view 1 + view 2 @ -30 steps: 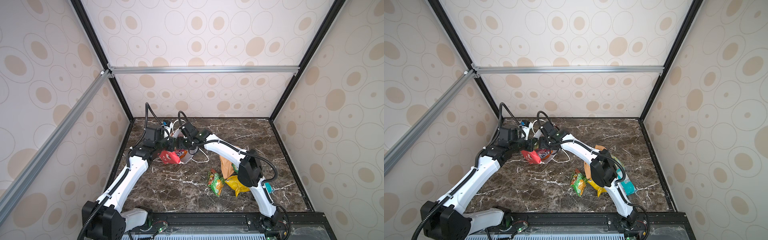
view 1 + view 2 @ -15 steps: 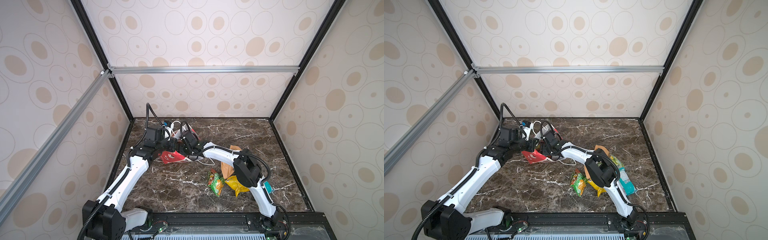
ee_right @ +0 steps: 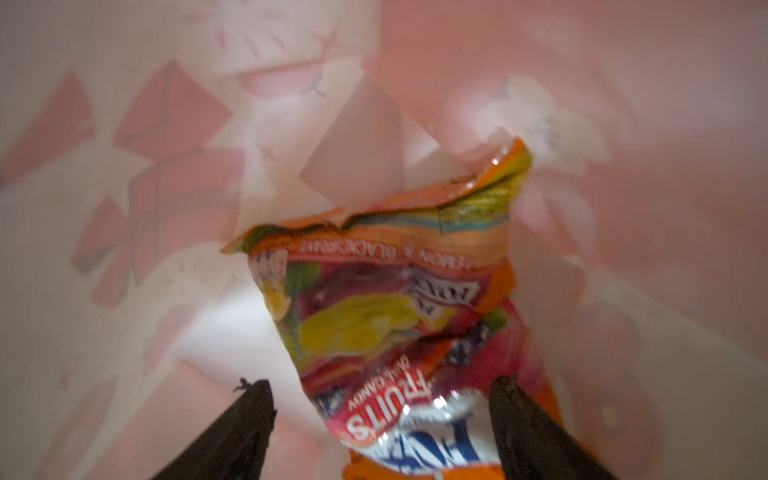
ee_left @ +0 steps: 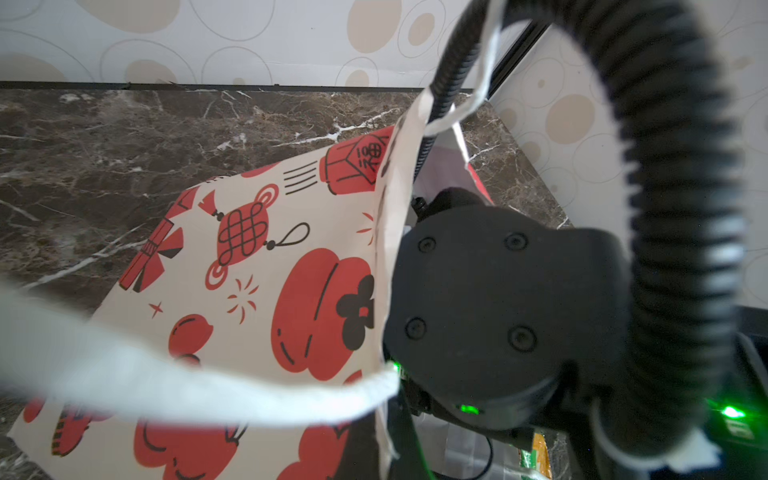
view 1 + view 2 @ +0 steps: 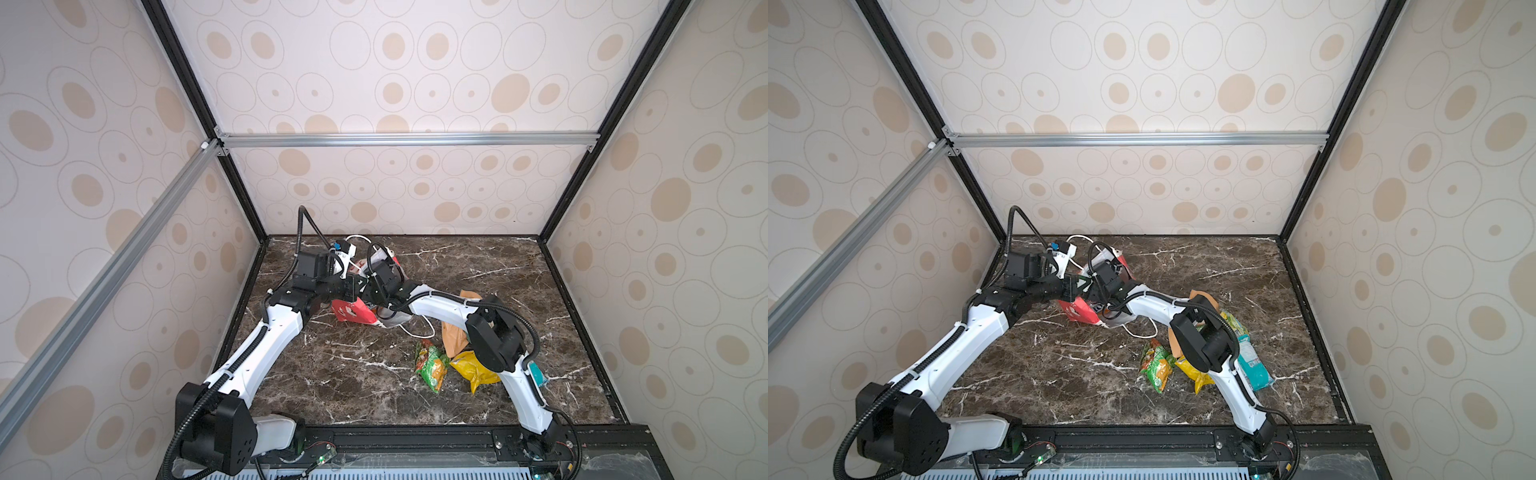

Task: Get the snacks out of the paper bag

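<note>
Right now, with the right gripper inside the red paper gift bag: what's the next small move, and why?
Probably close the right gripper on the orange glossy fruit-candy packet. Its jaws stand open on either side of the packet's near end, deep inside the red paper gift bag, and they grip nothing yet.

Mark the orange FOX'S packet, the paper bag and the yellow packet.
orange FOX'S packet (image 3: pixel 395 316): right wrist view, centre of its printed front.
paper bag (image 4: pixel 257 274): left wrist view, its printed outer side.
yellow packet (image 5: pixel 473 370): a top view, middle of its crumpled face.
</note>
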Robot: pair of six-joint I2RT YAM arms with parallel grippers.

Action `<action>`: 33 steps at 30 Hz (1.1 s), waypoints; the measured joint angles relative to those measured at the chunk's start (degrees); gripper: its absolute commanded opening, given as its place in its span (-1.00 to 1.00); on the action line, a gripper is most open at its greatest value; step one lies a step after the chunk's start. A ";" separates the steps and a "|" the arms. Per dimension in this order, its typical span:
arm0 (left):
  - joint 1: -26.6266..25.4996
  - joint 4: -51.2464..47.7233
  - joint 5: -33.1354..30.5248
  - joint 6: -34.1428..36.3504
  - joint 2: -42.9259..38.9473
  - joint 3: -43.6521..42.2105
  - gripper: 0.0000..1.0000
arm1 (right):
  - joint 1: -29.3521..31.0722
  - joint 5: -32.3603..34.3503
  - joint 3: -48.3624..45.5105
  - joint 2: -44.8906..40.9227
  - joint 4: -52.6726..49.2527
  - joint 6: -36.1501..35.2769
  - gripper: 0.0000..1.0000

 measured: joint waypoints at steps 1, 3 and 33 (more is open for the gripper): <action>0.00 0.24 0.09 -0.35 0.00 0.00 -1.00 | 0.00 0.79 0.50 0.33 0.04 0.31 0.68; 0.02 0.42 -0.17 -1.09 0.00 -0.02 -1.00 | 0.02 2.25 1.68 1.29 0.22 0.70 0.68; -0.68 -1.66 -4.79 -2.89 -0.35 0.00 -1.00 | -0.37 1.92 1.88 3.80 0.02 -1.11 -1.00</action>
